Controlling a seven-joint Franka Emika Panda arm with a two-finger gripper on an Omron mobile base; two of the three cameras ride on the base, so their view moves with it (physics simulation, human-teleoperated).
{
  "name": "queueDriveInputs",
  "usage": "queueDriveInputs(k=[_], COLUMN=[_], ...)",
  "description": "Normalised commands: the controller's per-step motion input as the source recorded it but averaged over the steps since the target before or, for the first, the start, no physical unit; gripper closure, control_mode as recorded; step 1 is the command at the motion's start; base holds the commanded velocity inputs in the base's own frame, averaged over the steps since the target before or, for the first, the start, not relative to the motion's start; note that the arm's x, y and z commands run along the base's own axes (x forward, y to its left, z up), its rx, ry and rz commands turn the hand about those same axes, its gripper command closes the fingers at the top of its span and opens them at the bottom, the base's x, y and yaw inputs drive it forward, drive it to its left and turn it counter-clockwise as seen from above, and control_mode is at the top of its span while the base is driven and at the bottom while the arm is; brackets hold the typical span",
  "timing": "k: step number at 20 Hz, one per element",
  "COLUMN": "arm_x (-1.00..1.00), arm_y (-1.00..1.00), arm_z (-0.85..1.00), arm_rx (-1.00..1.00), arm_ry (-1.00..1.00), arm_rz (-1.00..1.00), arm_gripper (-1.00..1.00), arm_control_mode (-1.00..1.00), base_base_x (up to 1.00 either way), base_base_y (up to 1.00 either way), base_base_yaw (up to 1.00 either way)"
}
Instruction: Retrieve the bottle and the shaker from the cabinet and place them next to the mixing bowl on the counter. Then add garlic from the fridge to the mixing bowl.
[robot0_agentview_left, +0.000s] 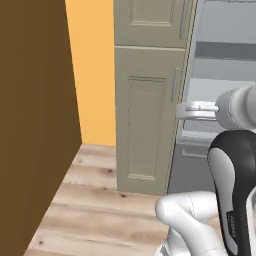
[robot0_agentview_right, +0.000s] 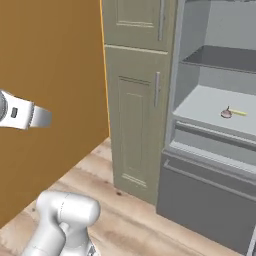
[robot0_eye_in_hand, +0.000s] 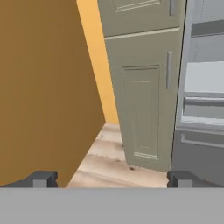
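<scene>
Surroundings: tall brown flat panel (robot0_agentview_left: 35, 125) fills the left side; an orange-yellow wall (robot0_agentview_left: 92, 70) shows behind its far edge.
Cabinet: tall grey-green cabinet with panelled doors (robot0_agentview_left: 147, 115), both doors shut, each with a slim vertical metal handle (robot0_agentview_right: 157, 89) near its right edge; it stands just beside the fridge.
Fridge: open grey fridge with pale interior shelves (robot0_agentview_right: 220, 107) on the right; a dark closed drawer front (robot0_agentview_right: 205, 210) forms its lower part, and a darker shelf sits above the pale one.
Floor: light wooden plank floor (robot0_agentview_left: 95, 210) runs as a bare strip between the brown panel and the cabinet base, widening toward the robot.
Garlic: small pinkish-brown rounded item with a short yellow piece beside it (robot0_agentview_right: 227, 113) lies on the pale middle fridge shelf, near its middle; too small to tell its form for sure.
Claw: two-finger claw (robot0_eye_in_hand: 111, 178) is spread wide, its dark fingertips (robot0_eye_in_hand: 41, 178) far apart with nothing between them; it points at the cabinet's lower door and the floor in front of it, well apart from the fridge shelf.
Edges: fridge's left wall touches the cabinet's right side; the pale shelf's front lip lies open to the room.
</scene>
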Motion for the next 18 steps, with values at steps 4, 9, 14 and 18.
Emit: queueDriveInputs(k=[4, 9, 14, 18], arm_x=[0.0, 0.0, 0.0, 0.0], arm_y=[0.0, 0.0, 0.0, 0.0], arm_z=[0.0, 0.0, 0.0, 0.0], arm_rx=[0.0, 0.0, 0.0, 0.0], arm_ry=[0.0, 0.0, 0.0, 0.0], arm_rz=[0.0, 0.0, 0.0, 0.0], arm_gripper=[-1.0, -1.0, -1.0, -1.0], arm_control_mode=[1.0, 1.0, 1.0, 1.0], base_base_x=[0.3, 0.18, 0.12, 0.46], base_base_y=[-0.6, -0.65, -0.4, 0.0], base_base_yaw=[-0.39, -0.6, -0.64, -0.26])
